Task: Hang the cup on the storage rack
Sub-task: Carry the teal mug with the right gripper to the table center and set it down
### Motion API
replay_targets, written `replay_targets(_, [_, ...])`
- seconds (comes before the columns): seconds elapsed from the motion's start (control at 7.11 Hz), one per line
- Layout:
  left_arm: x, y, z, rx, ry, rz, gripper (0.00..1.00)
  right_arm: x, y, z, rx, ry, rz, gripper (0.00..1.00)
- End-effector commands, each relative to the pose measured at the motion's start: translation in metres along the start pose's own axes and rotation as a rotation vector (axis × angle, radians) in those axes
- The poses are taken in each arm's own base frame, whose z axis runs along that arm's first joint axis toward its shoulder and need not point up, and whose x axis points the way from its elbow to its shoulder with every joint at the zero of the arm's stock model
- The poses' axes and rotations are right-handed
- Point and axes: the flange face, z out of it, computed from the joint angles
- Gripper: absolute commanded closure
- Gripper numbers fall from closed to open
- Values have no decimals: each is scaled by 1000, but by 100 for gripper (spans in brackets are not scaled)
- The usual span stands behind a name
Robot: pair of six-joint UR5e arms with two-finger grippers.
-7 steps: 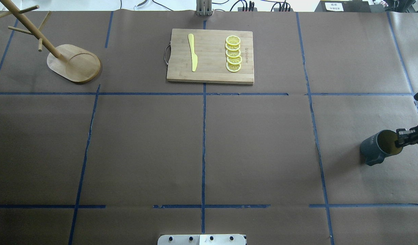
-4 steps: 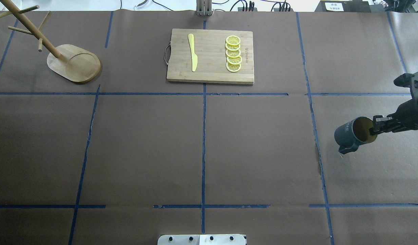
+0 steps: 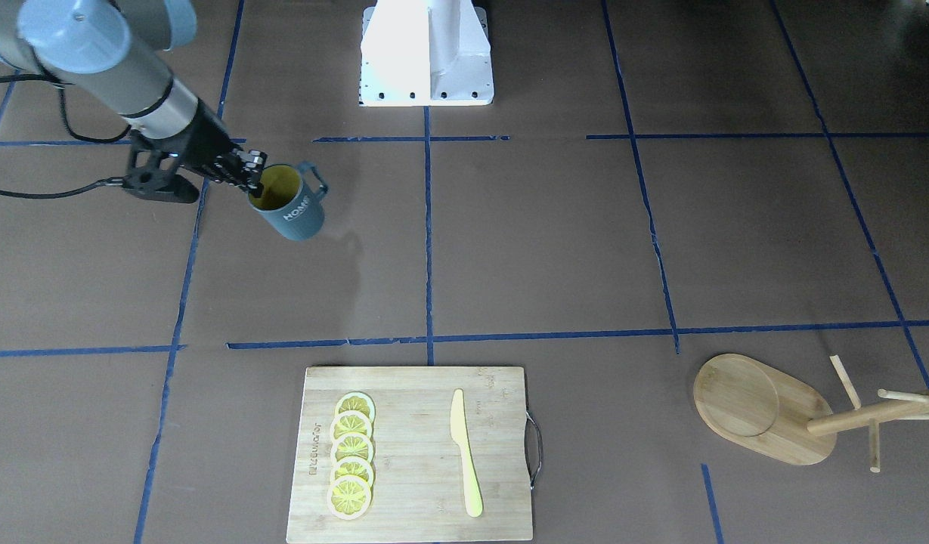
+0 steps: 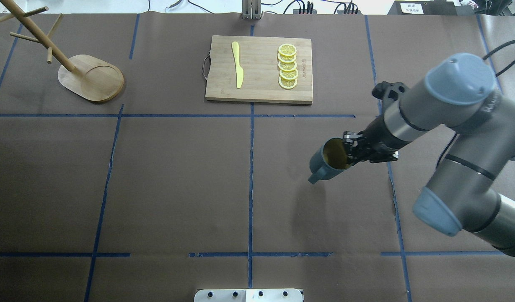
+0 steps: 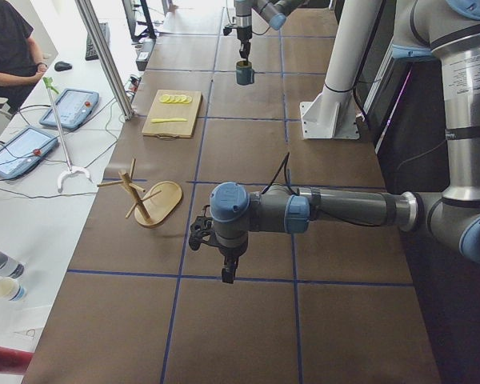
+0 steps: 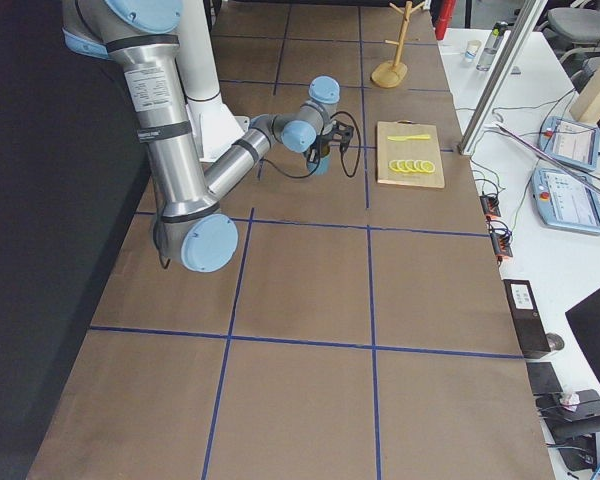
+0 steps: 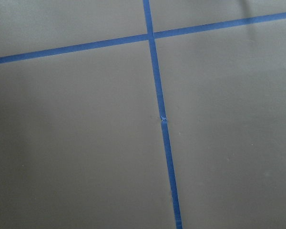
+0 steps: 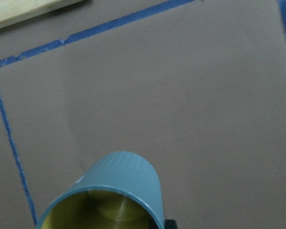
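Observation:
The cup [image 4: 319,162], a teal-grey ribbed mug with a yellow inside and white "HOME" lettering, hangs tilted above the table, right of centre. My right gripper [image 4: 348,153] is shut on the cup's rim, one finger inside. Both show in the front view: the cup [image 3: 292,211] and the right gripper [image 3: 252,175]. The right wrist view shows the cup [image 8: 126,183] from behind its rim. The storage rack [image 4: 91,77], a wooden mug tree with thin pegs, stands at the far left, and shows at the right in the front view [image 3: 759,408]. My left gripper [image 5: 226,270] shows only in the exterior left view; I cannot tell its state.
A bamboo cutting board [image 4: 259,84] with a yellow knife [image 4: 237,65] and several lemon slices [image 4: 287,66] lies at the far middle. The robot's base plate [image 4: 249,295] is at the near edge. Blue tape lines cross the brown table cover.
My right arm has carried the cup leftward from the table's right edge toward the middle, and the cup is off the table. The rack and board have not moved.

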Motion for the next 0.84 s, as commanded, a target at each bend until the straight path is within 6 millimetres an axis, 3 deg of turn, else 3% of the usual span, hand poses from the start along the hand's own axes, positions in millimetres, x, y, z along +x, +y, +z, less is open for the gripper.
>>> replay_targets(0.0, [3,-3,-2,6,-1,11,0,-101,36,32,11,40,104,100])
replay_targets(0.14, [7,-6,-4,22,-3,37,0,-130,39,51,32,54,149,99])
replay_targets(0.28, [17,-11,0,28,-4,75,0,-142,43,68,54,74,151,98])
replay_targets(0.7, [24,-13,5,24,0,102,0,-145,42,79,55,91,166,98])
